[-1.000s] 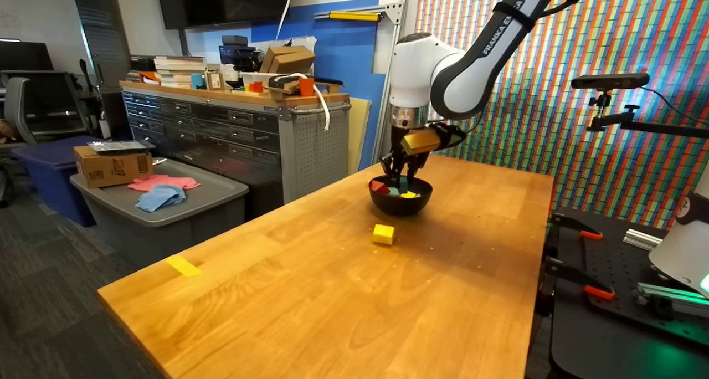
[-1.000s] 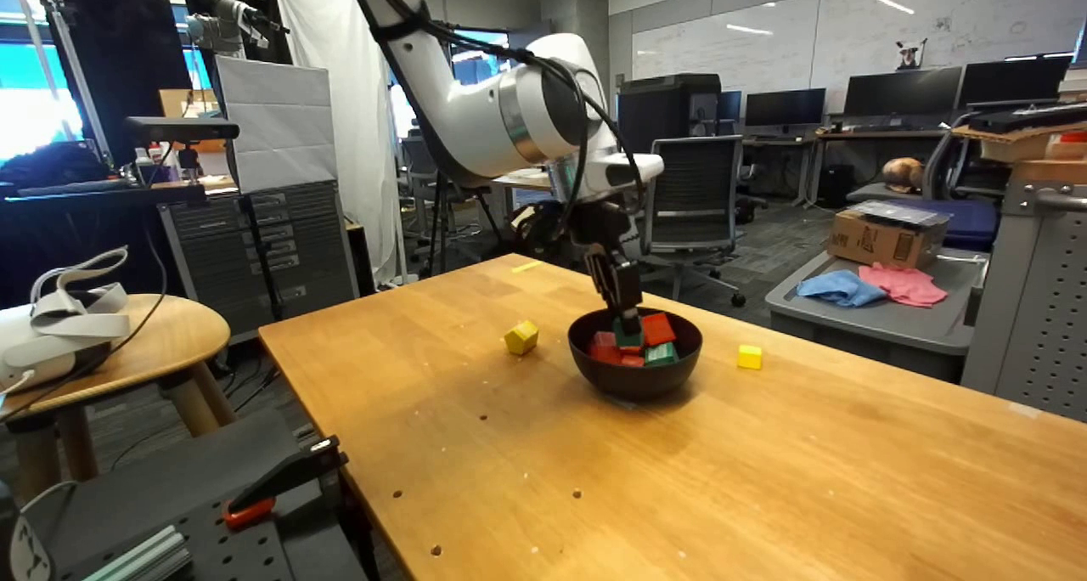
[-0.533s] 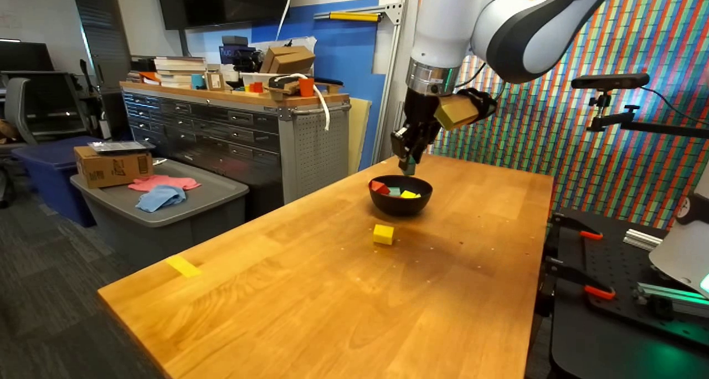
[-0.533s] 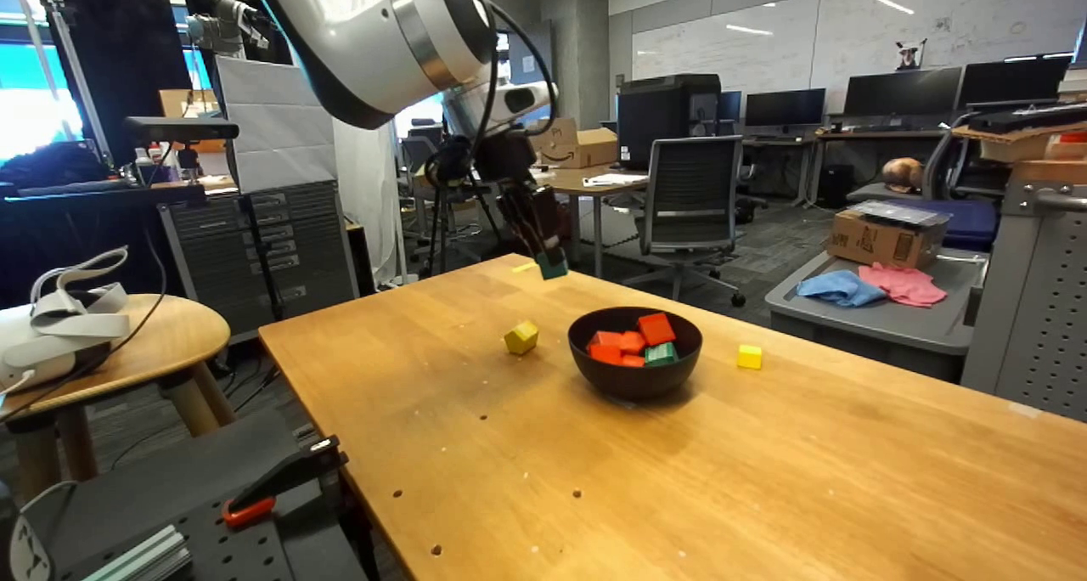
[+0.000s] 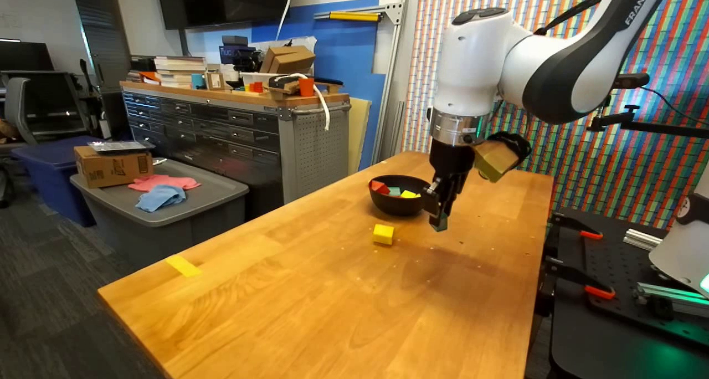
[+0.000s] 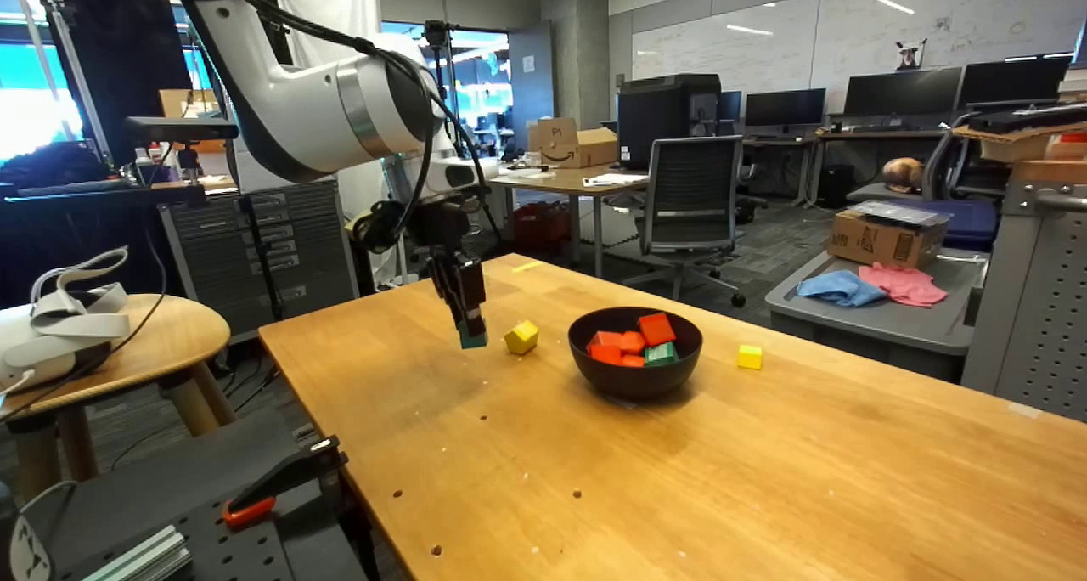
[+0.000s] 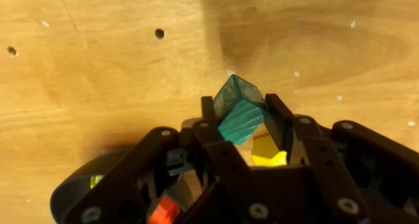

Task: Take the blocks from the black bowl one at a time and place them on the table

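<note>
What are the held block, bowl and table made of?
Held block: probably wood, stained or painted green, matte; grain lines cross one face.
Bowl: perhaps plastic, smooth, dark, low-sheen; ceramic or metal not ruled out.
Table: looks like wood, satin finish; grain shows, though laminate can't be excluded.

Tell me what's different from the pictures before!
The black two-fingered gripper lifted a boxy green wooden block out of the round black bowl, then carried it left and down in an exterior view, over the brown wooden table. It's still holding on. The bowl, the boxy red blocks inside and two chunky yellow blocks outside stayed put.
</note>
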